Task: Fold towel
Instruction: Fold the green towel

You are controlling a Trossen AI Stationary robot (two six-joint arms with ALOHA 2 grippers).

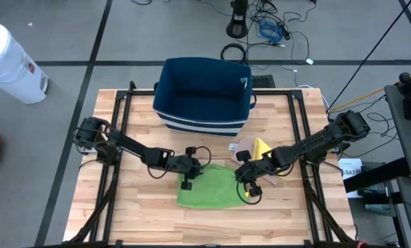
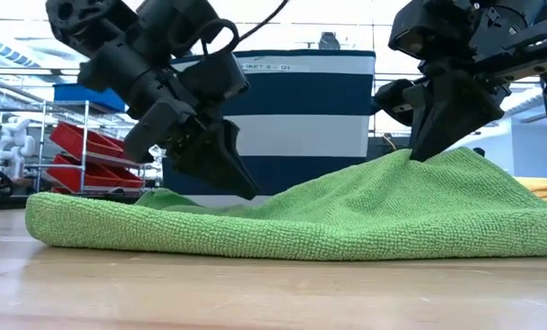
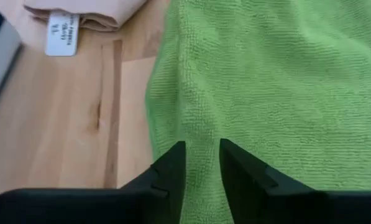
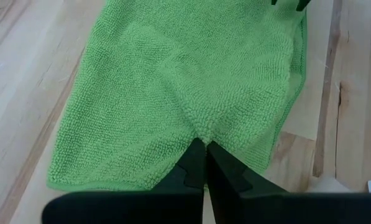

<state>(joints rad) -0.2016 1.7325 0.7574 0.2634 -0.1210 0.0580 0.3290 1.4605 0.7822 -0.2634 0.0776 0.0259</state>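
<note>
Green towel (image 1: 206, 187) is a nubby microfibre cloth, lying on the wooden table (image 1: 122, 220) just in front of the navy striped bin (image 1: 204, 94). It's roughly rectangular, long axis running side to side, parallel to the bin's front wall. Not flat: the right end is pulled up into a peak, sloping down to a low rounded edge on the left. Right gripper (image 2: 426, 154) has its fingers pinched together on that raised fold, cloth bunching into the tips. Left gripper (image 2: 243, 190) is over the towel's side nearest the bin, well in from the left edge, fingers a narrow gap apart with cloth showing between them; can't tell if it's actually clamping. Beige folded cloth (image 1: 245, 147) and yellow cloth (image 1: 261, 148) sit between the towel's right end and the bin.
</note>
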